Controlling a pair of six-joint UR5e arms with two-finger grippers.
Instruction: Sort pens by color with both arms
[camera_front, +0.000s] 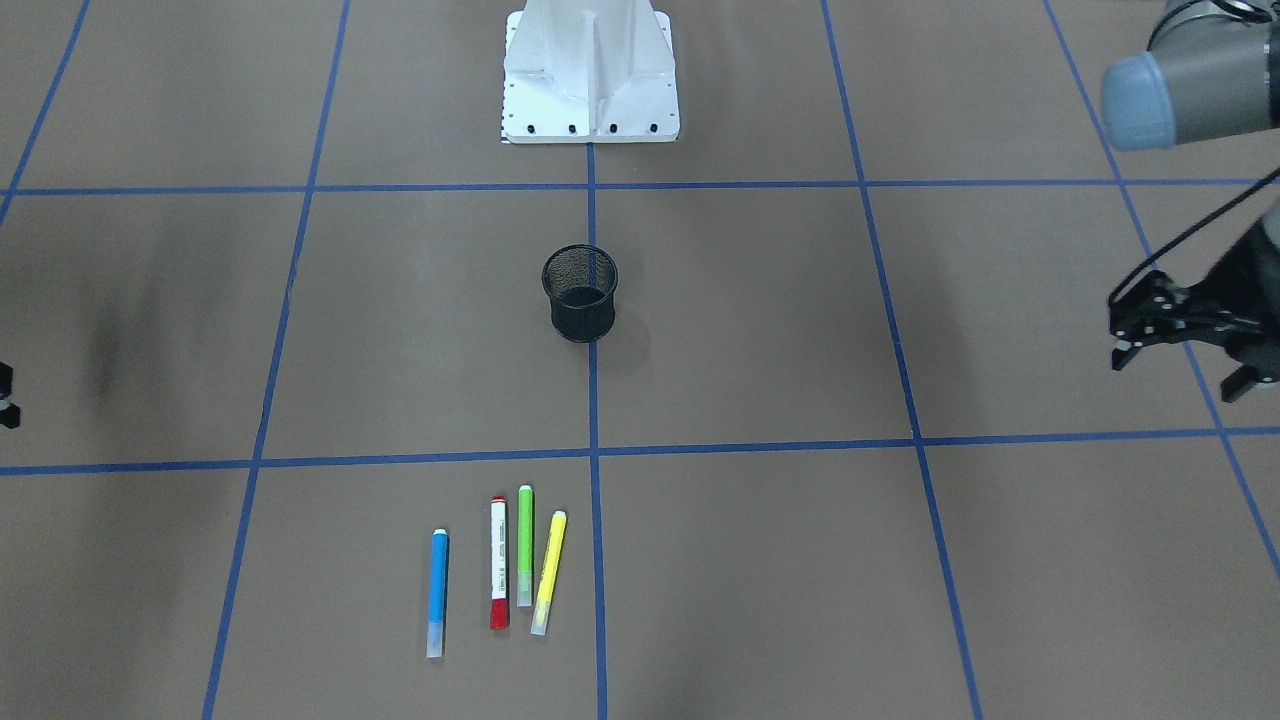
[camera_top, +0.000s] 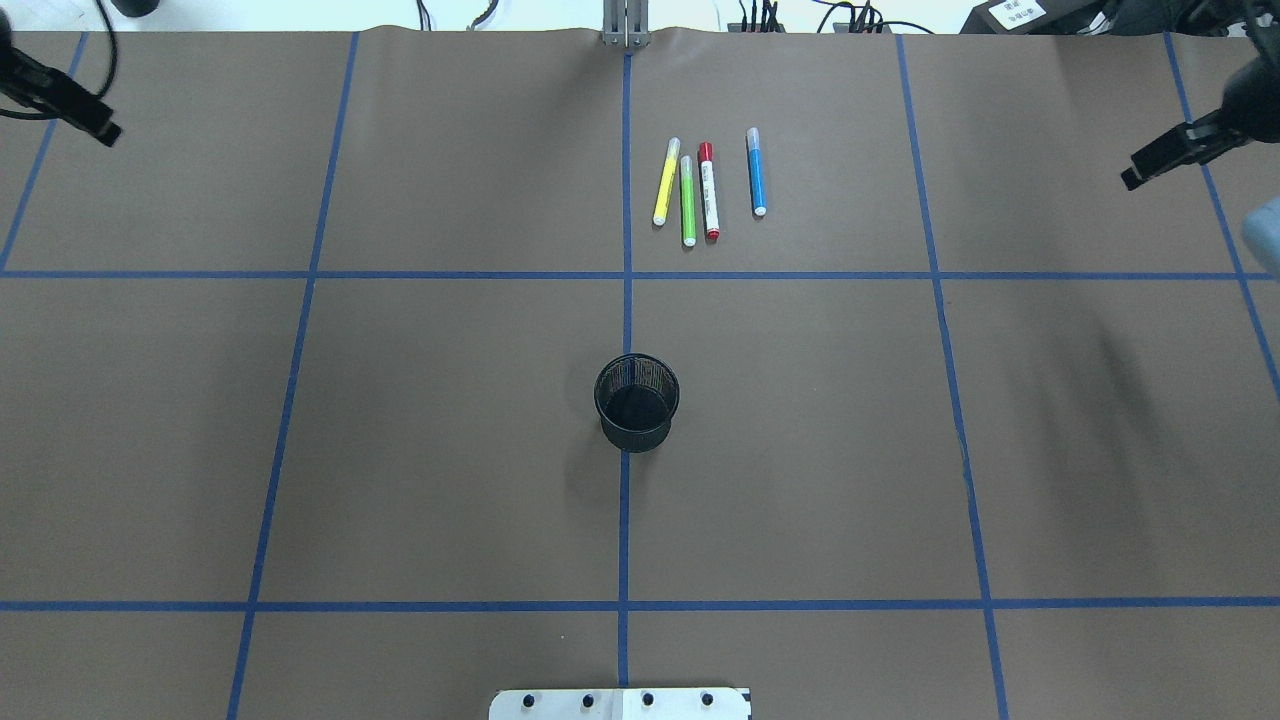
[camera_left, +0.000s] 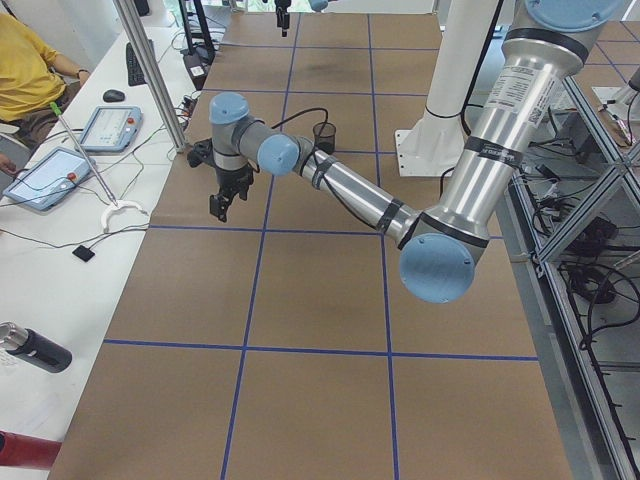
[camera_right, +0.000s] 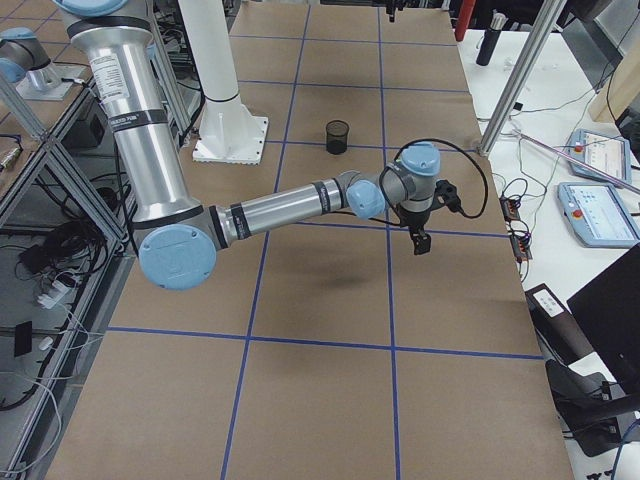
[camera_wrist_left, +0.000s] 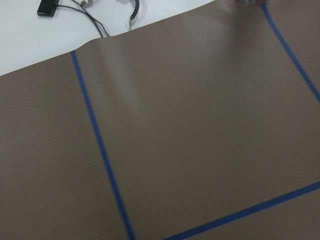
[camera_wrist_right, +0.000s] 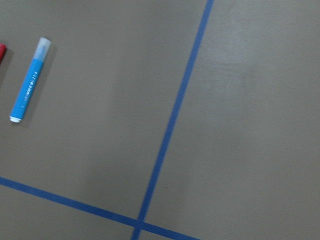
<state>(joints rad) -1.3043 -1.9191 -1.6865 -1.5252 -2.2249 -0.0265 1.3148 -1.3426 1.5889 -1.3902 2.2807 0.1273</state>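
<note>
Four pens lie side by side on the brown table: blue (camera_top: 756, 172), white with red cap (camera_top: 709, 190), lime green (camera_top: 688, 200) and yellow (camera_top: 666, 182). The front view shows them too: blue (camera_front: 438, 590), red-capped (camera_front: 499, 565), green (camera_front: 525, 545), yellow (camera_front: 549, 572). My left gripper (camera_front: 1180, 372) hangs open and empty, far off to the side of the pens. My right gripper (camera_top: 1150, 172) hovers at the opposite table edge; it is open and empty too. The right wrist view shows the blue pen (camera_wrist_right: 30, 80) at its left.
A black mesh cup (camera_top: 637, 400) stands upright at the table's centre, between the pens and the white pedestal base (camera_top: 620, 703). Blue tape lines grid the table. Beyond the far edge are cables, tablets (camera_left: 45, 180) and a seated operator (camera_left: 25, 75).
</note>
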